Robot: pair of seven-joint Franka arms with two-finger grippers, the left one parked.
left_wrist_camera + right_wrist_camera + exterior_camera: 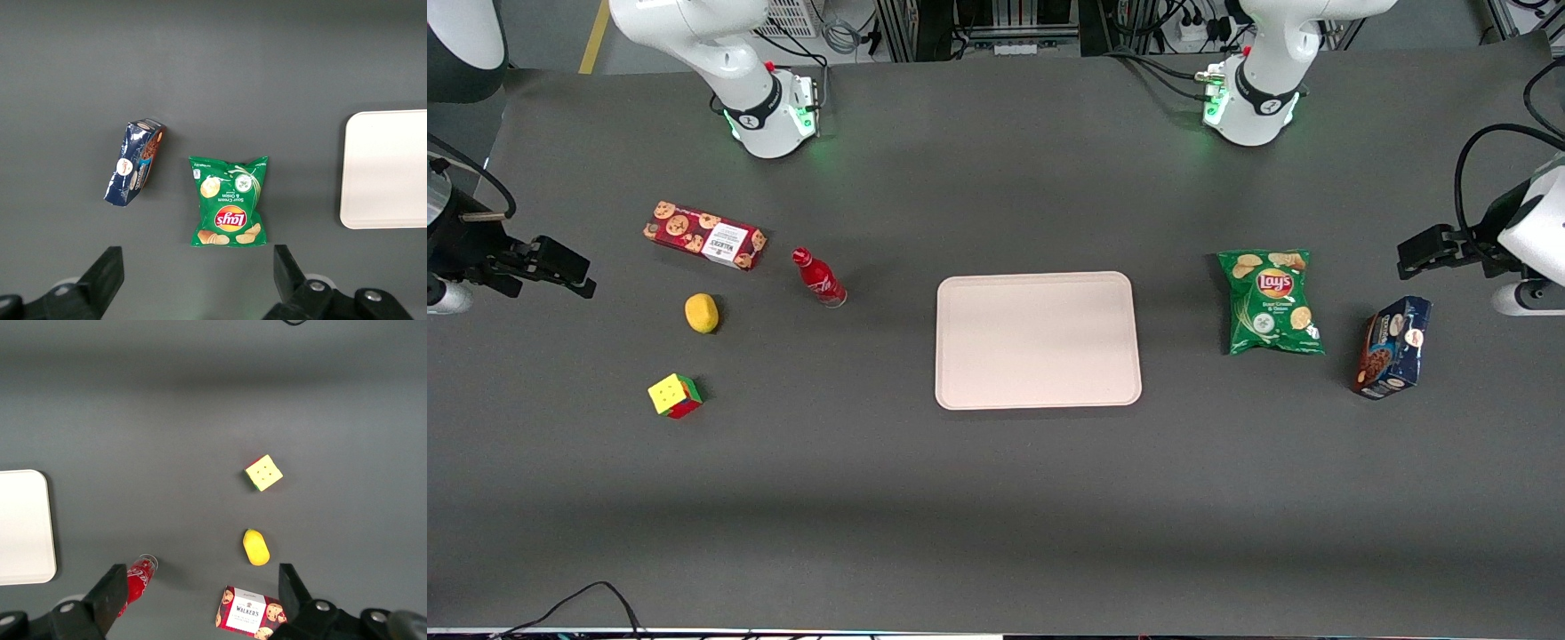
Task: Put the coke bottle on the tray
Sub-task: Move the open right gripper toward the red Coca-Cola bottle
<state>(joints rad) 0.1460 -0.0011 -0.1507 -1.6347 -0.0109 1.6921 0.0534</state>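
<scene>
On the dark table the tray [1038, 340] lies flat near the middle, with nothing on it. Toward the working arm's end stands the coke bottle [818, 276], upright on its clear base, red cap up, apart from the tray and not touching anything. Beside the bottle, farther toward that end, lies a red cookie box [704, 235] flat on the table; a lemon [702, 313] sits nearer the front camera than the box, and a puzzle cube [675, 396] nearer still. Toward the parked arm's end a green chip bag [1270, 301] lies flat, and a dark blue cookie pack [1392, 347] lies just past it. The gripper [569, 268] hangs at the working arm's end of the table, well apart from the bottle and past the cookie box. From the right wrist its two fingers [110, 592] stand spread wide with nothing between them; the bottle [137, 581] shows just beside one finger in that view, while the cookie box [249, 615], lemon [256, 547] and cube [264, 473] lie in the span between the fingers, lower down on the table.
</scene>
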